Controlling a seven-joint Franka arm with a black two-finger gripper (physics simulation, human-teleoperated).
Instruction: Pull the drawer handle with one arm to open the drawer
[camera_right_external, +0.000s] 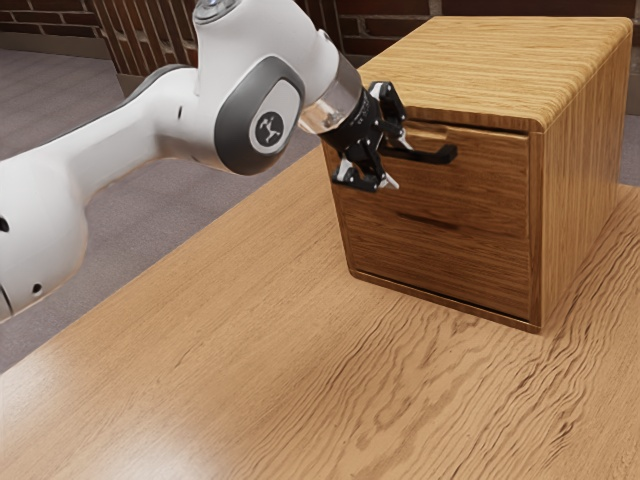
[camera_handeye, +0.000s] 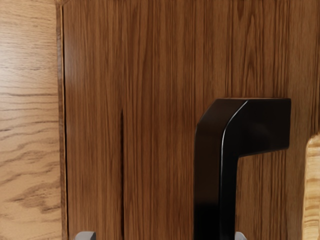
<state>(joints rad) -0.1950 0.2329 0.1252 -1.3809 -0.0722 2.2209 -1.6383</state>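
A wooden cabinet (camera_right_external: 585, 140) stands on the table (camera_right_external: 300, 380) at the exterior view's right. Its upper drawer front (camera_right_external: 485, 175) carries a black bar handle (camera_right_external: 432, 154). My gripper (camera_right_external: 390, 153) is at the handle's end nearer the arm, open, one finger above the bar and one below it. The wrist view looks straight at the drawer front (camera_handeye: 150, 100). There the handle (camera_handeye: 215, 175) runs between my fingertips (camera_handeye: 85, 235), much closer to one of them. The drawer front looks level with the cabinet face.
Below the upper drawer is a second front (camera_right_external: 440, 245) with a dark slit. Brick wall and wooden slats (camera_right_external: 140, 30) rise behind the arm. Grey floor (camera_right_external: 150, 210) lies beyond the table's far edge.
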